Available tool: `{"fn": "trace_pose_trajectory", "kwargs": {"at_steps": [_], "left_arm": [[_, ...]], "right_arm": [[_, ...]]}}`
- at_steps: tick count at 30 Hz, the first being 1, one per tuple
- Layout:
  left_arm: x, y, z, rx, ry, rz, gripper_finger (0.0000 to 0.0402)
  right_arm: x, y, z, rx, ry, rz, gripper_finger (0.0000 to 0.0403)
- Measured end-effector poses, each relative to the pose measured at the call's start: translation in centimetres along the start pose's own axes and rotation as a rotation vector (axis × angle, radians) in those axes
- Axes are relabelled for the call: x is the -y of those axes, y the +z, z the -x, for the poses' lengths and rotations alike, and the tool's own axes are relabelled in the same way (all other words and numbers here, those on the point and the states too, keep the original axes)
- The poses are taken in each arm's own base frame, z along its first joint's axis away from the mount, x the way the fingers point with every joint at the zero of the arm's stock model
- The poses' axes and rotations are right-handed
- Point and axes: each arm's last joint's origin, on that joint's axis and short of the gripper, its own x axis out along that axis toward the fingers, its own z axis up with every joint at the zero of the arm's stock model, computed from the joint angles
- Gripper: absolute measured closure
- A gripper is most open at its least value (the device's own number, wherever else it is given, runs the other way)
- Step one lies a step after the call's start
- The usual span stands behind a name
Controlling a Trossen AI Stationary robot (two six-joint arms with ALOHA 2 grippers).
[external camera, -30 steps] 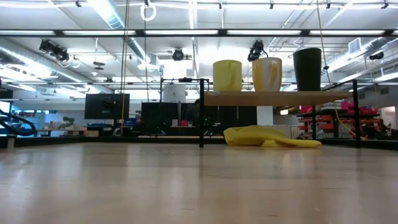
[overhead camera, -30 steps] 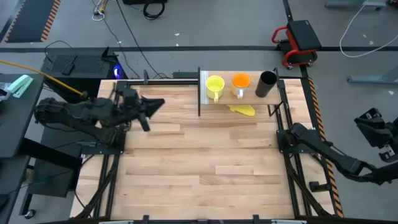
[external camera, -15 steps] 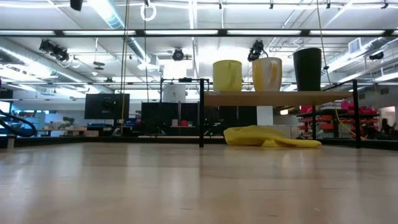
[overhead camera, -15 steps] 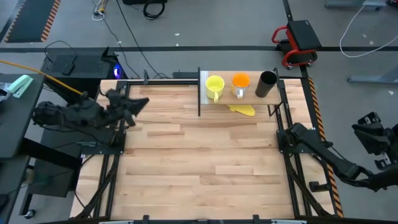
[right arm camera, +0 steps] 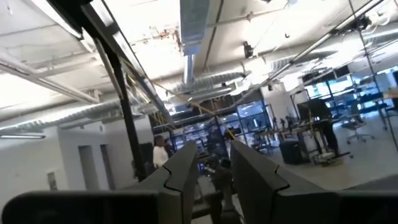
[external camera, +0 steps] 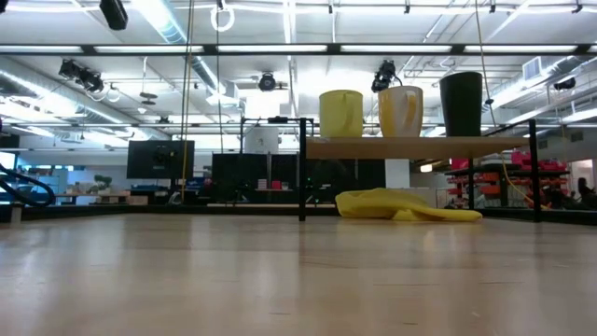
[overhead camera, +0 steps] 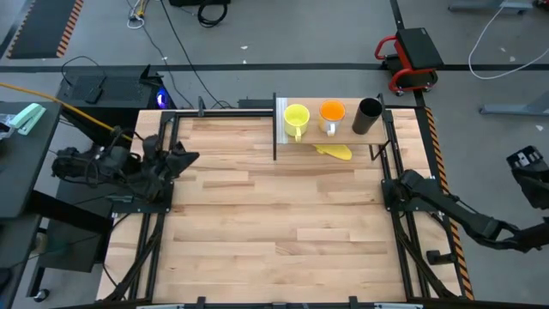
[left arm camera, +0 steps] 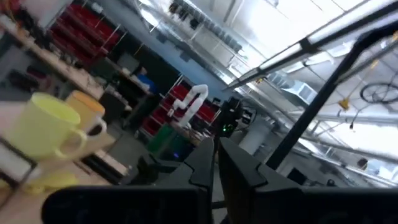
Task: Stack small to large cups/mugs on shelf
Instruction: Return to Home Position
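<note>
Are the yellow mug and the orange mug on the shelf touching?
Apart. The low view shows a clear gap of background between the yellow mug and the orange mug.

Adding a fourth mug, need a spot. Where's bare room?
Table is bare everywhere in front of the shelf, between left gripper at the left edge and right arm. Crowded: shelf, holding yellow mug, orange mug, black cup; yellow lump beneath.

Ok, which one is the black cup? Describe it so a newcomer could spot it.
At the far edge of the table stands a narrow raised shelf with three cups in a row. The black cup is at the row's right end, next to the orange mug. Unlike that and the yellow mug, it is dark, taller and has no handle.
</note>
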Motion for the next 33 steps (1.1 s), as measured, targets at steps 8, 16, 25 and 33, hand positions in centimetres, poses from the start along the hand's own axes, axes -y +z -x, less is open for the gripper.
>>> {"fn": "trace_pose_trajectory", "kwargs": {"at_steps": [8, 16, 25, 33], "left_arm": [[-0.1, -0.2, 0.0, -0.002, 0.016, 0.204, 0.0366], [0.5, 0.9, 0.4, 0.055, -0.084, 0.104, 0.0367], [0.8, 2.0, 1.7, 0.086, -0.189, 0.015, 0.037], [0.8, 2.0, 1.7, 0.087, -0.188, 0.006, 0.0361]], "right_arm": [[0.3, -0.5, 0.0, -0.042, -0.028, -0.099, 0.0298], [-0.8, -0.2, -0.1, -0.029, 0.059, -0.103, 0.0298], [0.4, 2.0, 6.7, 0.252, 0.143, -0.063, 0.0298], [6.5, 5.3, 9.3, 0.334, 0.427, -0.073, 0.0298]]}}
